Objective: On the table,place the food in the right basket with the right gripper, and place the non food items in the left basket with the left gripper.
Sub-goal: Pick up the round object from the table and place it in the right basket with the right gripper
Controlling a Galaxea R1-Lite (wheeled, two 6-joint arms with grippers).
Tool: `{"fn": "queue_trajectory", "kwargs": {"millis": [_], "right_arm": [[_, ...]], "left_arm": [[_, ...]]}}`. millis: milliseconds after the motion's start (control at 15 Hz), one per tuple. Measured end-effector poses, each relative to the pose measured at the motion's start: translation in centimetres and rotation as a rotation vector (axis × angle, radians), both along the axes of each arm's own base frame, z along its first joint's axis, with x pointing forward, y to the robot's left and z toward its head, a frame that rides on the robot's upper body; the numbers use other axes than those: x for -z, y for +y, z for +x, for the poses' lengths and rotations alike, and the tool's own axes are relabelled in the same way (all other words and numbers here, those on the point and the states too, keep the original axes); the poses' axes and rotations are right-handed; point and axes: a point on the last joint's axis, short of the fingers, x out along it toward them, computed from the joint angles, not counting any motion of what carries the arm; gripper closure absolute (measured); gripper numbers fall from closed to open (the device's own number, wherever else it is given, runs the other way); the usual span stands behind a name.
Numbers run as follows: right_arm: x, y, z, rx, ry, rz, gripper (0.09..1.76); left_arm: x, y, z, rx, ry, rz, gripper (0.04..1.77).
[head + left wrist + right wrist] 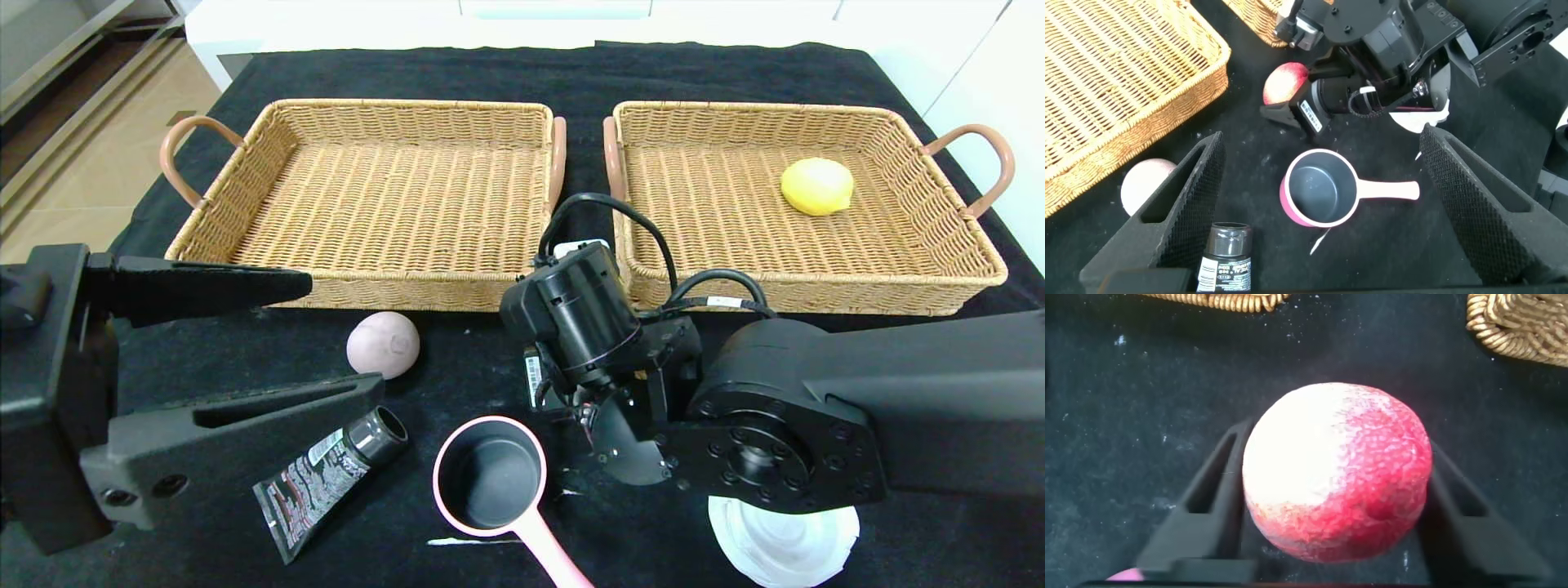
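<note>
Reaching low over the table [490, 73], your right gripper [1331, 539] had its two black fingers [1208, 498] set on either side of the red-pink peach [1337, 469], pressed against its flanks, so the pincer was clamped on that fruit. In the left wrist view the same peach [1287, 82] showed at the tip of the right gripper [1290, 110], down at the black cloth and just short of the gap between the two baskets. You could not see the peach from the head camera, because the right arm's wrist covered it.

Beyond that pincer and to its right sat the right basket [939, 282], with the yellow lemon [816, 186] lying inside toward its far right end. Beyond it to the left stood the left basket [359, 286]. The pink pan [490, 478] lay just beside the right gripper on the near left, dark hollow up, handle pointing toward you. The white dish [784, 543] lay under the right arm's elbow joint.

Your left gripper [326, 335] hung above the table with its fingers [196, 290] spread wide apart, holding nothing. The mauve-grey ball [384, 345] sat just past its fingertips, between them, and the black squeeze tube [326, 474] lay just below its lower finger.
</note>
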Motion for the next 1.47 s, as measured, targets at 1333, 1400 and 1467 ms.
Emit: {"fn": "queue_trajectory", "kwargs": {"millis": [1333, 1400, 1467], "right_arm": [[-3.4, -2.3, -2.3, -0.169, 0.020, 0.093, 0.70], [-4.2, -2.7, -2.6, -0.181, 0.004, 0.093, 0.70], [-5.0, -3.2, -2.9, -0.192, -0.016, 0.093, 0.70]], "left_arm": [[0.1, 0.0, 0.1, -0.001, 0.003, 0.002, 0.09], [0.1, 0.0, 0.1, -0.001, 0.003, 0.002, 0.09], [0.1, 0.0, 0.1, -0.001, 0.003, 0.002, 0.09]]}}
